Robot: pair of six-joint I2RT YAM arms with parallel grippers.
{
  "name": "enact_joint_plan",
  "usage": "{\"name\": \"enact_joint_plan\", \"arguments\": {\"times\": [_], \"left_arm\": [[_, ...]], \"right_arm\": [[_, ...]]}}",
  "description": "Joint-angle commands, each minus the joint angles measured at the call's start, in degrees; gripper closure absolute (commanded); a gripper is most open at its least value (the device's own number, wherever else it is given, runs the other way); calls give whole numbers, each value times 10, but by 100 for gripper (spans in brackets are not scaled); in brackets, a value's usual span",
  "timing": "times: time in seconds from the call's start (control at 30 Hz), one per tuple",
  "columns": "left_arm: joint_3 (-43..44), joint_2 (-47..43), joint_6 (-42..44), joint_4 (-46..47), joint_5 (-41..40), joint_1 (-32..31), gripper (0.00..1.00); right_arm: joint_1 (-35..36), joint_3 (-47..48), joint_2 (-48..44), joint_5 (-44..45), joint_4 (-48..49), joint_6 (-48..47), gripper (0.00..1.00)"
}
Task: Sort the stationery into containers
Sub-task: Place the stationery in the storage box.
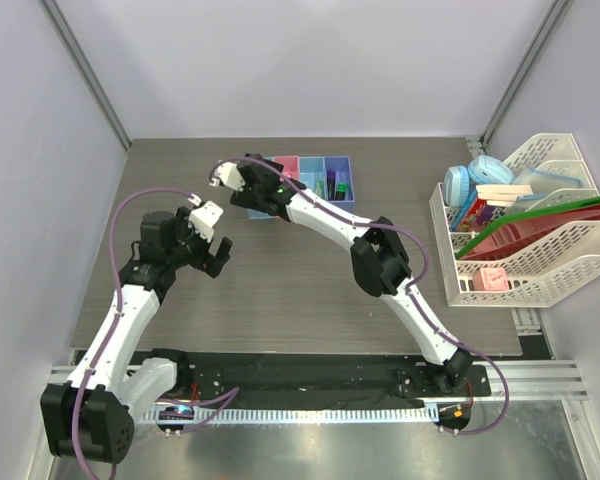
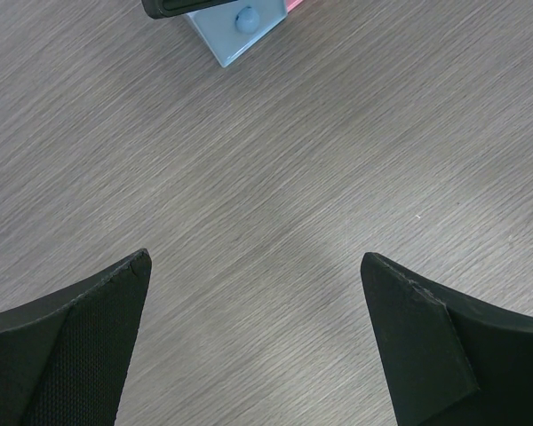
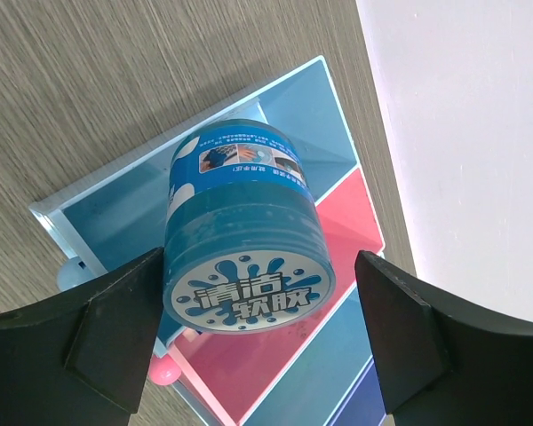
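Note:
A round blue jar (image 3: 244, 240) with a splash-pattern lid leans in the blue bin (image 3: 115, 213), the end bin of the joined row of containers (image 1: 315, 178). My right gripper (image 3: 258, 275) hovers over it, open. Its left finger is close to the jar's side and its right finger stands apart from it. The pink bin (image 3: 338, 222) beside it looks empty. A green-capped piece (image 1: 332, 185) stands in a farther bin. My left gripper (image 1: 215, 252) is open and empty above bare table (image 2: 266, 177), near-left of the row. The blue bin's corner shows in the left wrist view (image 2: 235, 27).
A large white mesh rack (image 1: 570, 270) with books, folders and a blue object stands at the right edge of the table. Grey walls close in the back and both sides. The right arm stretches diagonally across the middle of the table.

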Motion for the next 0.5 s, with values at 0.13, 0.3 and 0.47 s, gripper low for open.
{"name": "enact_joint_plan", "arguments": {"times": [0.13,0.3,0.47], "left_arm": [[5,2,-12,10,22,6,0],[1,1,-14,10,26,8,0],[0,1,-16,14,29,9,0]], "right_arm": [[2,11,-22,31,26,-23,11],[1,12,-30,37,39,-28,11],[1,14,-35,42,49,-29,11]]}}
